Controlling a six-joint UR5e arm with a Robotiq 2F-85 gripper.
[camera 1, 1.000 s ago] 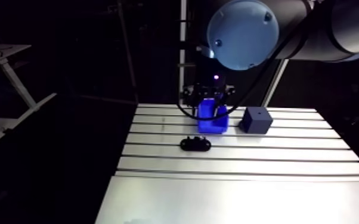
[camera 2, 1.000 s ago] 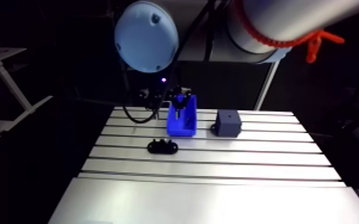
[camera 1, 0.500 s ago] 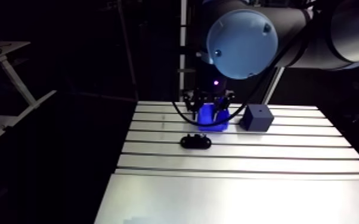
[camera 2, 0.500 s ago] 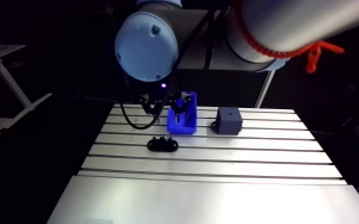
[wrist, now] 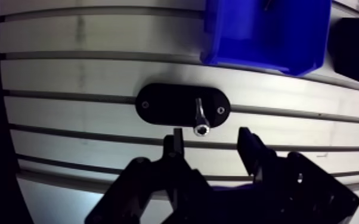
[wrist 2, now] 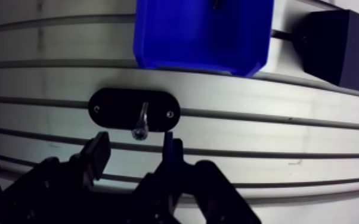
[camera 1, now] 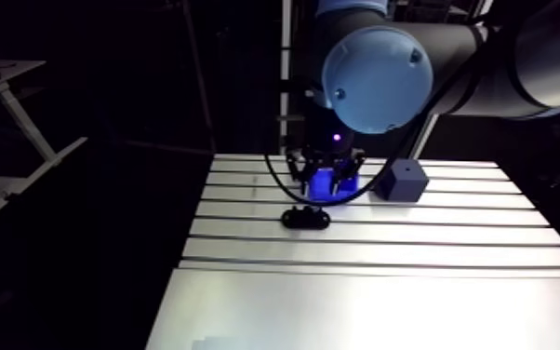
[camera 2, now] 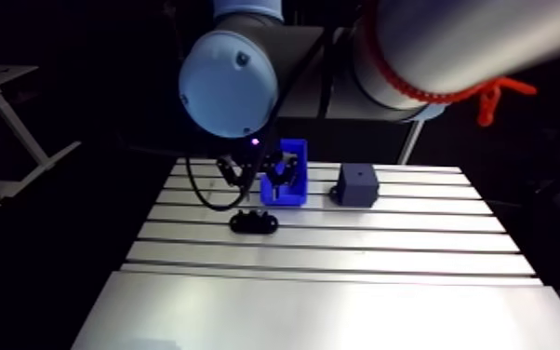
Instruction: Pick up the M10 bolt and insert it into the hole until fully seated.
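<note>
**Open tool poised short of the bolt on its black plate**

Wrist view: the tool (wrist: 209, 146) is open and empty, its two fingers spread along the run of the worktop (wrist: 68, 77) slots. The M10 bolt (wrist: 199, 116) lies flat just ahead of it, about centred on the gap between the fingers. The shank rests on a black oval plate (wrist: 158, 104), and the silvery head hangs over the plate's near edge, towards the tool. The bolt's long axis runs across the slots, pointing away from the tool, so the fingers stand either side of that line and would close across the shank. My judgement is that the coming move is a short advance and descent. The low plate under the shank is the one thing the fingertips must clear. Beyond the plate stands a blue bin (wrist: 259, 59), apart from it. To one side of the bin sits a dark block (wrist 2: 343, 44), presumably carrying the hole, though I cannot tell which mark on its face that is.

Arm view: the tool hangs above and on the camera's side of the blue bin, overlapping it only in the picture. The block stands well apart on the same worktop, with the bin's near corner between plate and block.
</note>
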